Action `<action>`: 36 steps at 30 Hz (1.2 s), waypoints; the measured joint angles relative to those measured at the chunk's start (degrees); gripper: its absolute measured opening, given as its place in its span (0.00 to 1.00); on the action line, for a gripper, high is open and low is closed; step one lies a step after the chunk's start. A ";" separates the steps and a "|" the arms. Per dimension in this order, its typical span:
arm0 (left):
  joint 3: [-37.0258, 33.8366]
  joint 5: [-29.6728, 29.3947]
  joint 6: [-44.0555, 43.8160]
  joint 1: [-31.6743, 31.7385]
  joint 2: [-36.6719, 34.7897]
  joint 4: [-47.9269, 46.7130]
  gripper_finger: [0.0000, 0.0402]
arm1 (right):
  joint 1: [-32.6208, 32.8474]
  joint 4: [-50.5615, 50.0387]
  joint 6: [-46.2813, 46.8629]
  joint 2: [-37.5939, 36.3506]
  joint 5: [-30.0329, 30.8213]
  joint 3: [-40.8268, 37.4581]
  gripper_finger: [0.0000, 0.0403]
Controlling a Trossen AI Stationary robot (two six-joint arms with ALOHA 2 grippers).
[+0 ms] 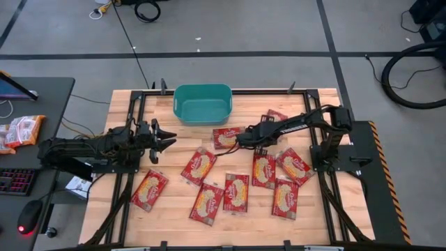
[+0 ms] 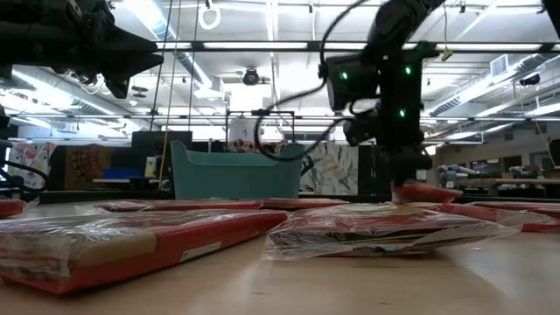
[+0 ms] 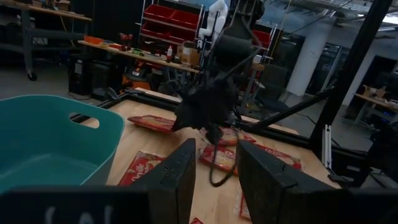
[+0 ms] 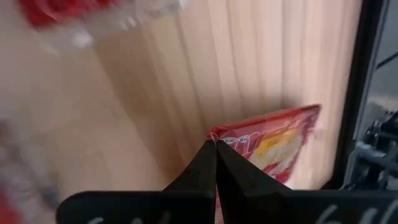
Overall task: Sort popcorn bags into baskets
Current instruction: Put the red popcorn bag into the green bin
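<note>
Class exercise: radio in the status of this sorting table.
Right gripper shut on popcorn bag. Left gripper open, idle. Teal basket empty, path clear.

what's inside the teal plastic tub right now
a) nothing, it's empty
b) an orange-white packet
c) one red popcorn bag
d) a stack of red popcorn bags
a: in the high view the teal plastic rectangular tub shows only its bare teal floor, and every flat red popcorn bag in sight except the one in the right gripper lies on the wooden table outside it.
</note>
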 joint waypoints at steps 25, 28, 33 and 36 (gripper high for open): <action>-0.02 -5.54 -0.04 0.00 0.00 -0.02 0.30 | 5.53 1.33 -9.55 -10.31 -1.16 14.30 0.00; -0.02 -5.88 -0.04 0.00 0.00 0.05 0.30 | 5.47 5.06 -11.94 -11.77 -3.67 14.35 0.00; -0.02 -5.86 -0.04 0.00 0.00 0.14 0.30 | 5.55 11.88 -18.07 -12.16 -7.87 14.37 0.00; -0.02 -5.87 -0.04 0.00 0.10 0.20 0.30 | 5.51 13.90 -20.12 -12.16 -9.60 15.93 0.00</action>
